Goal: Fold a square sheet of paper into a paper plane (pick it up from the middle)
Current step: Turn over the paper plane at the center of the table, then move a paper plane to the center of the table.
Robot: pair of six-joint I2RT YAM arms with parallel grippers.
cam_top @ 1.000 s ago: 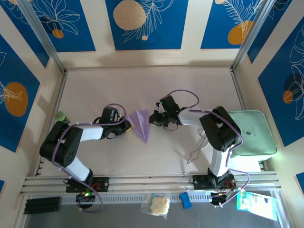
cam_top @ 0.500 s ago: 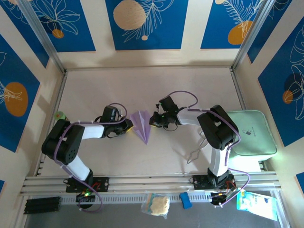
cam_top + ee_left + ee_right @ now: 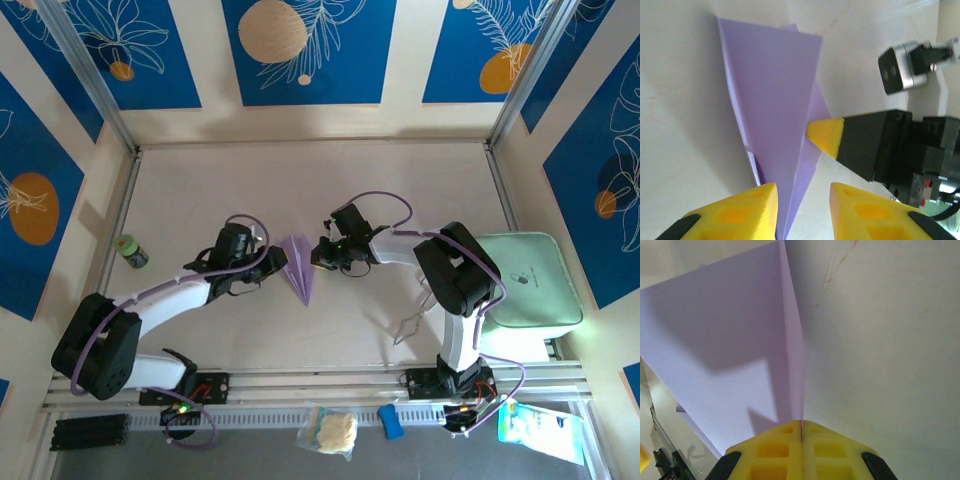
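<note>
Right gripper (image 3: pixel 322 254) is pinched flat on the paper plane (image 3: pixel 300 266). In its wrist view the right gripper (image 3: pixel 801 436) has a raised fold of the paper plane (image 3: pixel 730 340) running straight into the seam between its pads. Left gripper (image 3: pixel 802 204) has its jaws apart and isn't clamping; the tail of the paper plane (image 3: pixel 772 100) lies in the gap and partly under one finger. The opposing yellow tip sits just ahead of it, gripping the sheet's folded edge. Main risk, as I see it: one thin pinch carries everything, so any pull or twist from the right arm could slip the fold out or tear it, and the unclamped creases may spring open. Second risk: the two grippers are very near each other, so a left re-close or advance could snag the wing edge or bump the other finger. Around: a green bottle (image 3: pixel 132 250) well to the left gripper's outer side, a wire tool (image 3: pixel 410 320) and a mint-green tray (image 3: pixel 530 285) back behind the right gripper by its arm. None of them stands between the grippers and the plane.
</note>
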